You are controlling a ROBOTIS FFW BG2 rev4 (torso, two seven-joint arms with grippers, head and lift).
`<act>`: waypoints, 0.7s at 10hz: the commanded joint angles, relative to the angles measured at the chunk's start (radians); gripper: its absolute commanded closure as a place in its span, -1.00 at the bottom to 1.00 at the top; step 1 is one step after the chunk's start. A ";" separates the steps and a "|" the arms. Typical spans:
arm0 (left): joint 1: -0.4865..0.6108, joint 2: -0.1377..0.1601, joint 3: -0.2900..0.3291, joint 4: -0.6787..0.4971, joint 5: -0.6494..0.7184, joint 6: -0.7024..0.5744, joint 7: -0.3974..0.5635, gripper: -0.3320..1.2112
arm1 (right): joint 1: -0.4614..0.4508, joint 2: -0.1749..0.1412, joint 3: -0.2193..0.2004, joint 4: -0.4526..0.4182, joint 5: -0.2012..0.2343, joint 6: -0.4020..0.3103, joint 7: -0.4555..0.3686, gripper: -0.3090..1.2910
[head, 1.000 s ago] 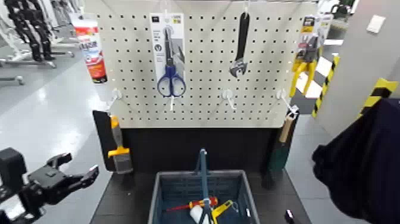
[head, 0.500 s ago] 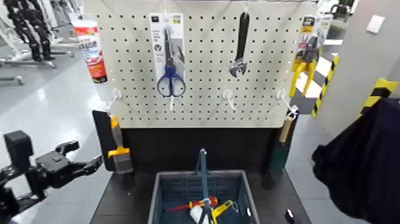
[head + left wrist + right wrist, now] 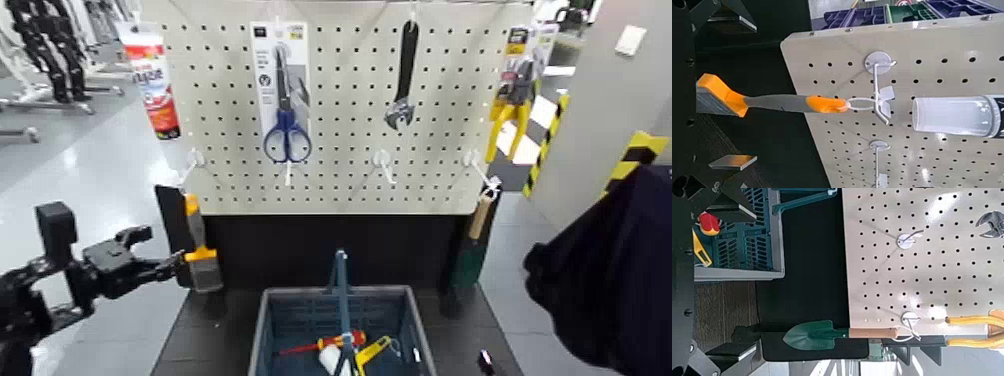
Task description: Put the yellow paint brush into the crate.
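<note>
Left gripper (image 3: 168, 257) near brush (image 3: 202, 245), fingers apart. Brush likely light, bristles soft; grip stiff handle, near ferrule. Right gripper (image 3: 749, 284) parked, fingers apart.

From where I stand, the pegboard (image 3: 340, 110) across the upper middle of the head view looks like painted metal, smooth with a faint sheen, and its white hooks (image 3: 383, 163) look like glossy plastic. At lower centre the crate (image 3: 260, 325) is matt, ribbed plastic. At middle left the yellow paint brush (image 3: 205, 262) shows a smooth plastic ferrule; the left wrist view gives its grey handle a satin, rubbery look. Upper centre, the wrench (image 3: 400, 112) has a shiny metal head, and the scissors (image 3: 287, 135) have smooth blue plastic grips on a flat card. At lower left in the right wrist view, the trowel (image 3: 811, 335) has a smooth green painted blade and a plain wooden handle. Far right of the head view hangs soft, matt dark cloth (image 3: 610, 270); the grey floor (image 3: 110, 170) at left is glossy.
</note>
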 commanded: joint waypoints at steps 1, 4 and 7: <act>-0.076 0.012 -0.057 0.083 0.013 -0.023 -0.027 -0.39 | 0.000 0.000 0.000 0.000 0.000 0.003 0.000 -0.44; -0.145 0.007 -0.114 0.183 0.033 -0.062 -0.049 -0.39 | -0.003 0.000 0.004 0.000 0.000 0.006 0.001 -0.44; -0.191 0.004 -0.155 0.238 0.042 -0.074 -0.067 -0.39 | -0.005 0.002 0.005 0.000 0.000 0.006 0.003 -0.44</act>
